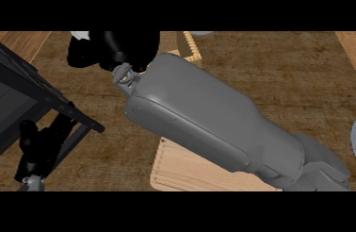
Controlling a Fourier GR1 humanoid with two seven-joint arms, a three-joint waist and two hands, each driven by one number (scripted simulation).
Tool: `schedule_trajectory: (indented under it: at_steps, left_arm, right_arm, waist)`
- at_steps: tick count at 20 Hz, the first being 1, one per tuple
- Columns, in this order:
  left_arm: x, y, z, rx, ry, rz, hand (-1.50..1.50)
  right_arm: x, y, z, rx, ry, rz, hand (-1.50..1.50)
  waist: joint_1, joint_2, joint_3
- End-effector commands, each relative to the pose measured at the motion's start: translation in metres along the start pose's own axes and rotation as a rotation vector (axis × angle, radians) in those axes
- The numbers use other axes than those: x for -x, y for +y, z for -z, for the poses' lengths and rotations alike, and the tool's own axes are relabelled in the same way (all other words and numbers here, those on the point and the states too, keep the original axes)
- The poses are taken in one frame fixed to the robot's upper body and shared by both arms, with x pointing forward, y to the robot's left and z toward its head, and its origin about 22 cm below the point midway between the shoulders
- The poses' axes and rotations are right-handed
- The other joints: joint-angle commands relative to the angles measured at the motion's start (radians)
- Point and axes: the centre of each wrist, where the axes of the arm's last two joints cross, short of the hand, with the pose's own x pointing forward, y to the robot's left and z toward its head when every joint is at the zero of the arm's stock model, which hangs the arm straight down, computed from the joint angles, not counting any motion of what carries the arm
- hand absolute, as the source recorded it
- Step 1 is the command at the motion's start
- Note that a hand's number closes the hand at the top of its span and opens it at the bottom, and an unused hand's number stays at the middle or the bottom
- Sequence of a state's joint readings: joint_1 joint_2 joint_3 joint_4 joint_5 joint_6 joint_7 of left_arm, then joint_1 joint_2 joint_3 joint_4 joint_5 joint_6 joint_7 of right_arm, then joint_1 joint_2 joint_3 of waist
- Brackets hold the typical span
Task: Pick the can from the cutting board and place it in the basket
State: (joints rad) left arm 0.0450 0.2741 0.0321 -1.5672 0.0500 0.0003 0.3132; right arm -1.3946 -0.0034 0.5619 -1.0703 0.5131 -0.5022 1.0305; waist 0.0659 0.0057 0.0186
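- The right forearm (222,127) stretches from the lower right corner up across the middle of the counter (292,75), and it blocks most of what lies beneath it.
- The right hand (115,49) is at the top left, a dark shape bunched over something. A sliver of white pokes out at its upper left edge; that may be the can, but I cannot say for sure.
- From here I cannot tell whether the fingers are curled round anything or just bent; they run together into one black mass.
- The cutting board (188,172) shows as pale wood below the forearm, near the bottom of the view. No can stands on the part of it I can see, though the arm covers the rest.
- A woven pale edge (192,49) peeps out just right of the hand at the top, perhaps the basket's rim, mostly hidden by the arm.
- The left hand (35,151) sits low on the left edge, dark and narrow, beside a black frame (42,96); its fingers are too indistinct to read.
- My guess: the pick is likely done and the carry is near its end, with the hand up by the basket. Lowering and letting go look to be what is left.
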Motion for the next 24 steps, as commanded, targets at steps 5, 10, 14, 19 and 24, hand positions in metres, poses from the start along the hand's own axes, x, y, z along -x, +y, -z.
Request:
schedule_trajectory:
  at_steps: [5,10,14,19,24]
  left_arm:
    - [0.039,-0.036,-0.006,0.102,0.161,-0.053,0.00]
    - [0.034,-0.021,0.004,0.081,0.161,-0.058,0.00]
    - [0.042,-0.034,0.001,0.081,0.163,-0.036,0.00]
    - [0.040,-0.020,-0.005,0.062,0.176,-0.055,0.00]
    - [0.047,-0.012,-0.008,0.037,0.180,-0.062,0.00]
  right_arm:
    - [0.027,0.002,0.028,0.015,0.168,0.192,1.50]
    - [0.065,0.020,0.027,-0.001,0.162,0.209,1.50]
    - [0.081,0.028,0.031,-0.001,0.169,0.221,1.50]
    - [0.115,0.042,0.045,0.065,0.247,-0.004,1.50]
    - [0.115,0.040,0.051,-0.003,0.168,-0.102,-1.50]
  waist:
    - [0.006,0.020,-0.021]
    - [-0.009,0.018,-0.021]
    - [0.001,0.021,-0.021]
    - [-0.025,0.011,-0.022]
    - [-0.034,0.007,-0.021]
